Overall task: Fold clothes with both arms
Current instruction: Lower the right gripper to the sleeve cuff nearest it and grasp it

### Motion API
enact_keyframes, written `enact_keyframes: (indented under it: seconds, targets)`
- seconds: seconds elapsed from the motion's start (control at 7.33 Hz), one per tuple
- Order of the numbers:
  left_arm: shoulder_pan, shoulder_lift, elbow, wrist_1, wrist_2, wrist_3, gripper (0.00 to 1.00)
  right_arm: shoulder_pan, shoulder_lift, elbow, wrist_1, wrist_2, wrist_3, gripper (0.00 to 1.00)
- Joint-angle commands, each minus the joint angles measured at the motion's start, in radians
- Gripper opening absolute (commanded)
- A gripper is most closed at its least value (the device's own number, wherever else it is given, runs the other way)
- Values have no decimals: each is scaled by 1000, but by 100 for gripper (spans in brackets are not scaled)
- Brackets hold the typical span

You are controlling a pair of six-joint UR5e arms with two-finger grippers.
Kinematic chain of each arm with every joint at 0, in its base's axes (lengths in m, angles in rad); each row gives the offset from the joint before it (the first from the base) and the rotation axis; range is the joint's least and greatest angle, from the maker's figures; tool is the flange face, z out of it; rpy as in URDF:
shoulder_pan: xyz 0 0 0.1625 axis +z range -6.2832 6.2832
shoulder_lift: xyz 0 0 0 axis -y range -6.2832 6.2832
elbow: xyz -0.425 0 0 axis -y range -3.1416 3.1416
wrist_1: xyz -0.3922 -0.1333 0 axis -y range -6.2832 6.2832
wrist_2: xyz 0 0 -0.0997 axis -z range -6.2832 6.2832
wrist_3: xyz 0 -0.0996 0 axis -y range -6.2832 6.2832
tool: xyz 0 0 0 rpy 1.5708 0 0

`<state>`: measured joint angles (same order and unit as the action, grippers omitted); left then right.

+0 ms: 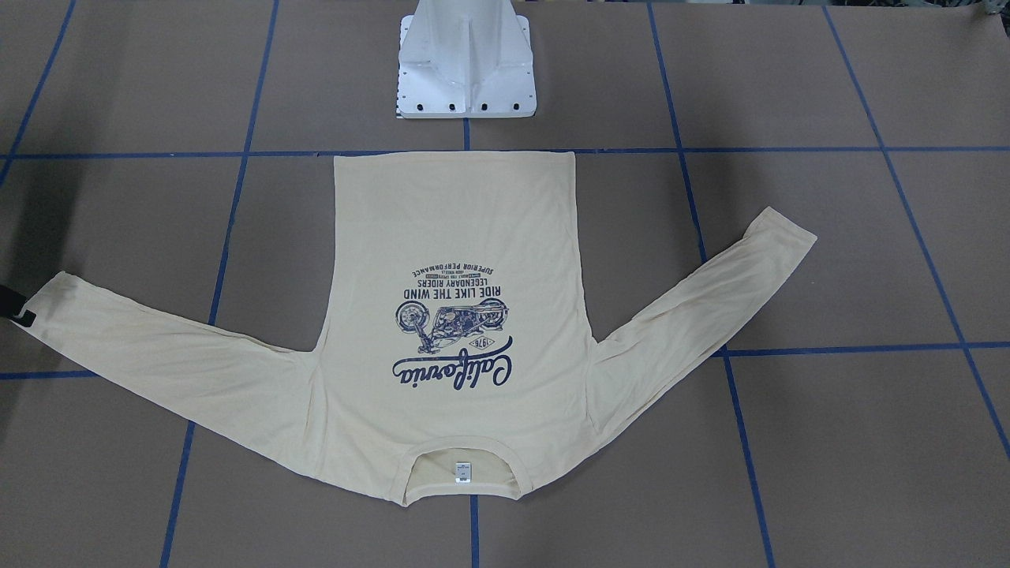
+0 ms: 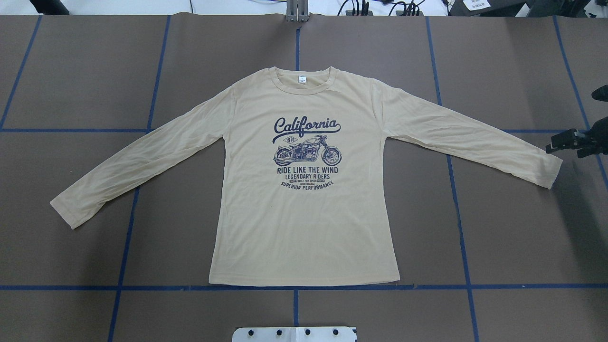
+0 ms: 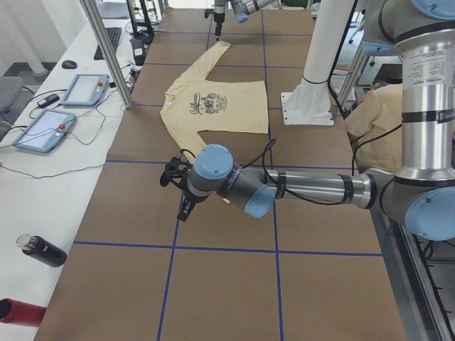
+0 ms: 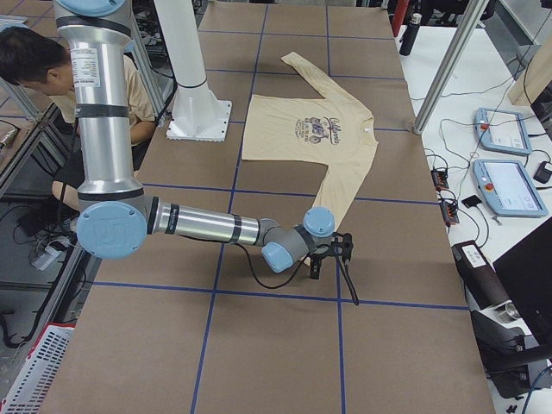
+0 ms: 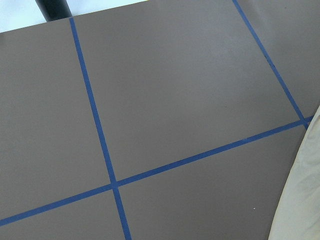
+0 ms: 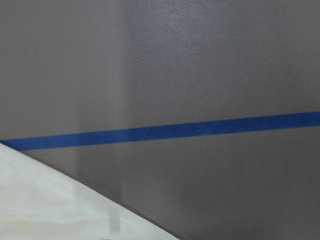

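Observation:
The cream-yellow long-sleeved T-shirt [image 2: 304, 213] lies flat and face up, print showing and both sleeves spread out; it also shows in the front-facing view [image 1: 458, 213]. My right gripper [image 2: 563, 141] hovers right at the right sleeve's cuff [image 2: 546, 173], a fingertip over its corner, and its fingers look open and empty. It also shows at the front-facing view's left edge [image 1: 16, 306] and in the exterior right view [image 4: 330, 257]. My left gripper [image 3: 176, 193] shows only in the exterior left view, above the table near the left sleeve's cuff [image 2: 64, 211]; it is open.
The white pedestal base [image 1: 465, 71] stands at the table's near edge behind the shirt's hem. Blue tape lines [image 2: 294, 287] grid the brown table. Tablets [image 3: 46, 128] and bottles [image 3: 39, 250] sit on the side bench. A person [image 4: 34, 65] sits beside the robot.

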<state>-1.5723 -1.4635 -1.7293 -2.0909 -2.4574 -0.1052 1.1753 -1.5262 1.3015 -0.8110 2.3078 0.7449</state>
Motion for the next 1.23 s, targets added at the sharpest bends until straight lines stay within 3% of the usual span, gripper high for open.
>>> enact_keyframes:
  seconds: [0.0, 0.27, 0.55, 1.09]
  targets:
    - [0, 0, 0, -3, 0, 1, 100, -6, 1, -2, 0, -5, 4, 86]
    - [0, 0, 5, -1, 0, 1, 100, -6, -8, -2, 0, -4, 4, 84]
    - [0, 0, 5, -3, 0, 1, 100, -6, -9, -4, -2, -1, 4, 75]
    - [0, 0, 1, -4, 0, 1, 100, -6, -14, -7, -2, 1, 4, 70]
